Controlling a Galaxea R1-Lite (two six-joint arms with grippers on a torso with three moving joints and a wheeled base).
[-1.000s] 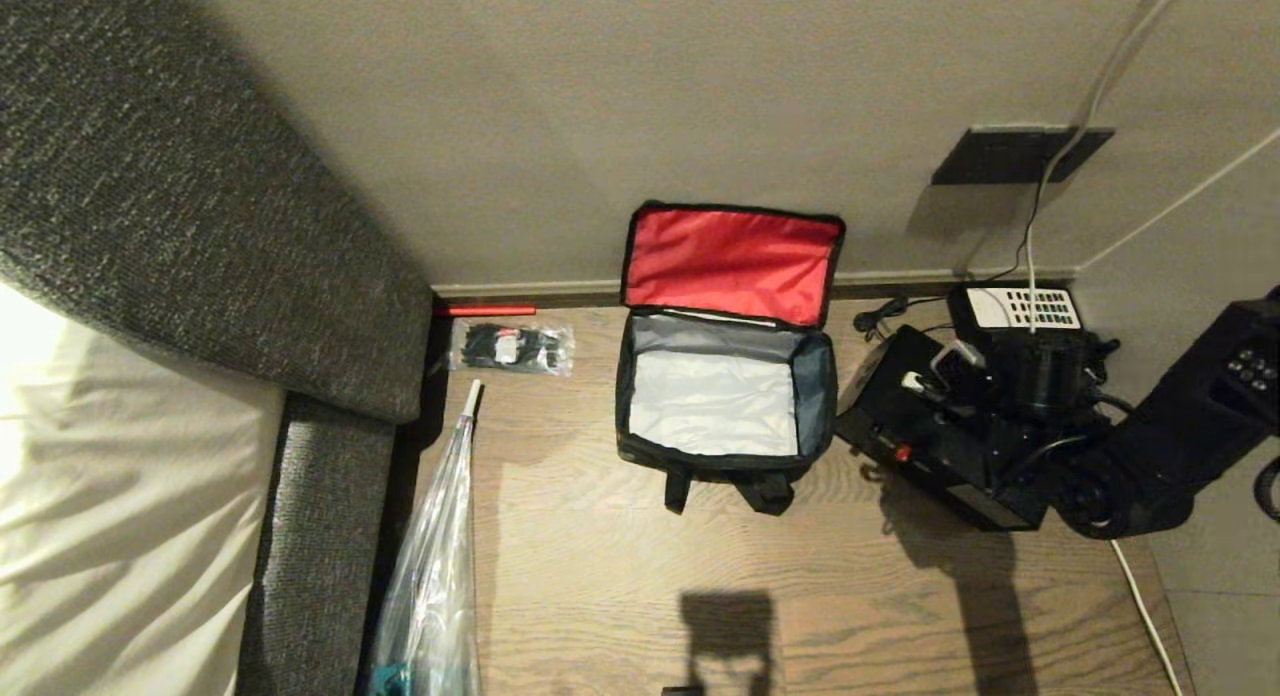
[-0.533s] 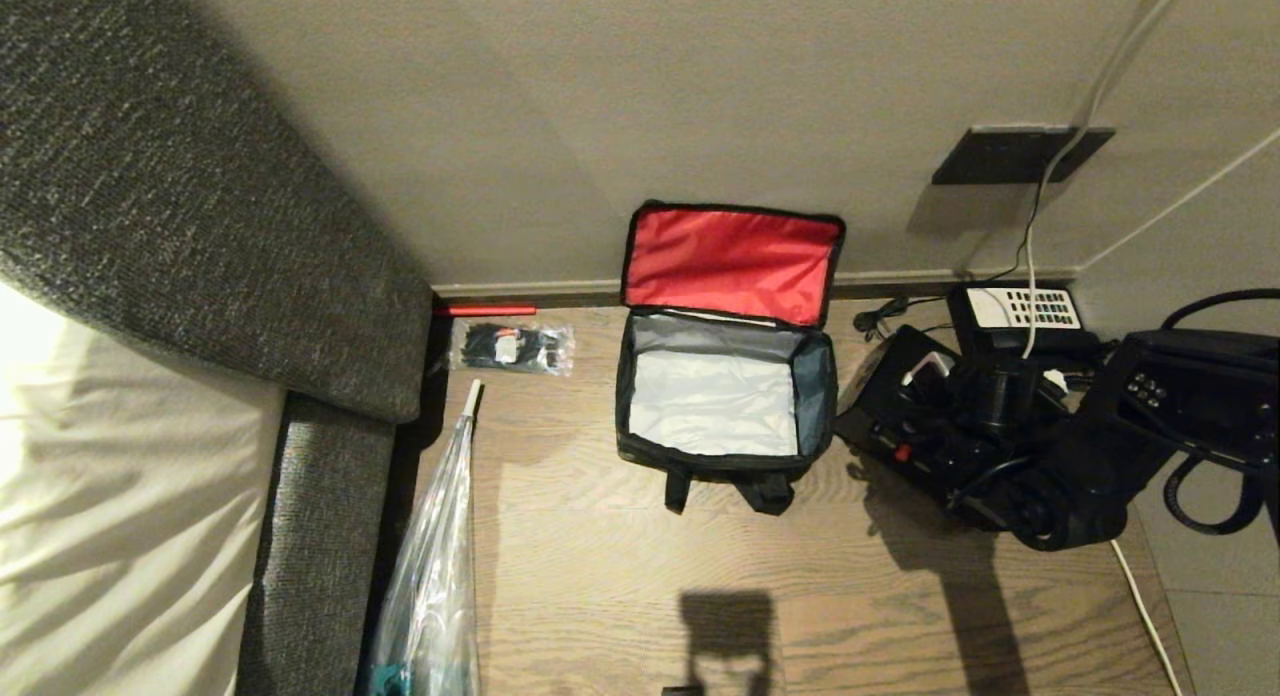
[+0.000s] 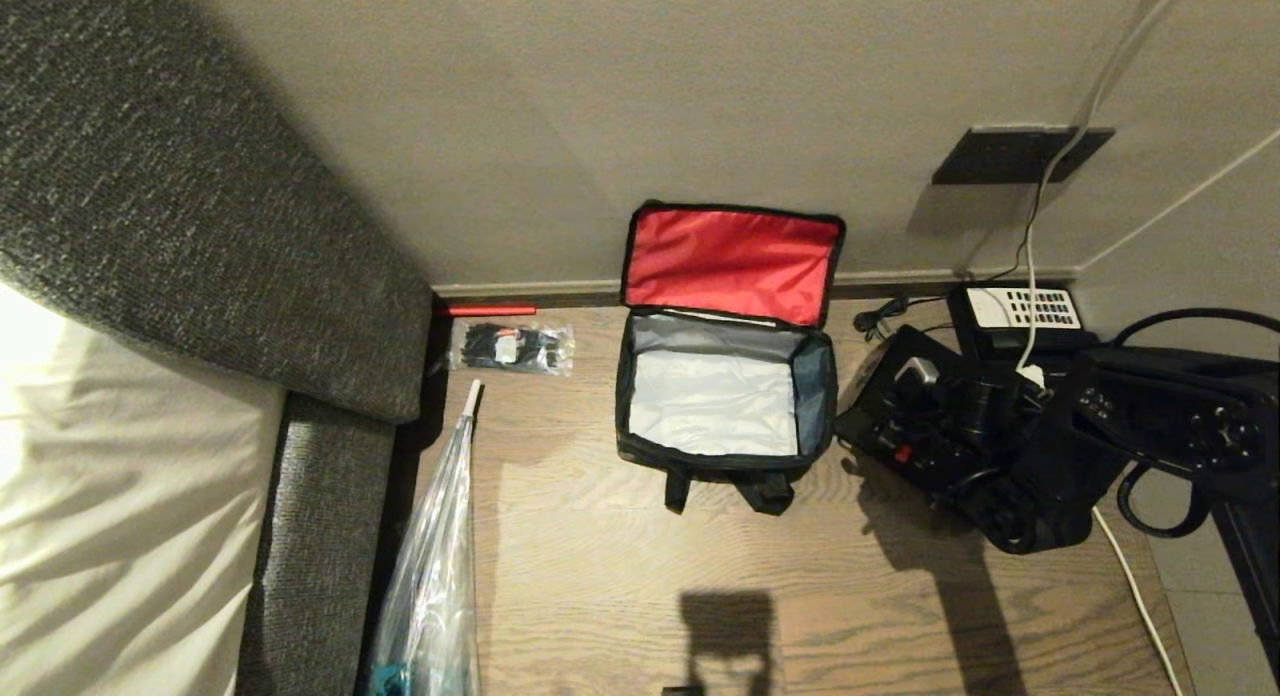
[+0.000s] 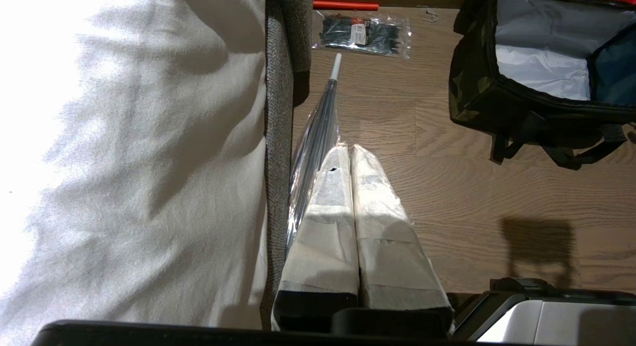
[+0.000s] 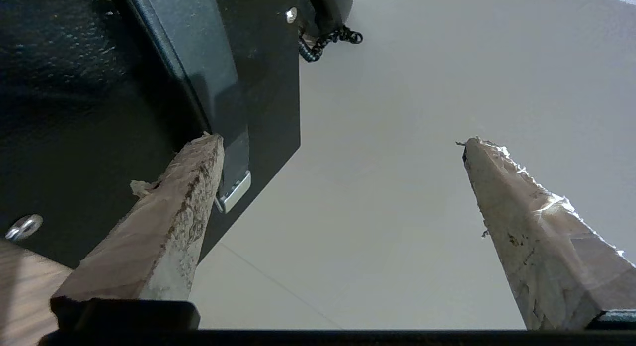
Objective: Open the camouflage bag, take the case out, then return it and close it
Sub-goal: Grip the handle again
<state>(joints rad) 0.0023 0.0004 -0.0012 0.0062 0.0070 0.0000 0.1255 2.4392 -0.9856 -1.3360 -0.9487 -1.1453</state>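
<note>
Right arm [image 3: 1150, 426] reaches in from the right edge of the head view, forearm low and bent inward. Right gripper [image 5: 343, 147]: fingers [image 5: 526, 216] spread wide, nothing between them. Left gripper [image 4: 352, 152]: parked, fingers pressed together, pointing over the floor.

The boxy green-and-black camouflage fabric bag [image 3: 722, 416] sits on the wood floor right up against the wall, lid flipped back showing its red lining, silver-grey inside totally empty. The black rectangular hard case [image 3: 900, 416] with its little red latch lies tilted on the floor just beside the bag's right side.
</note>
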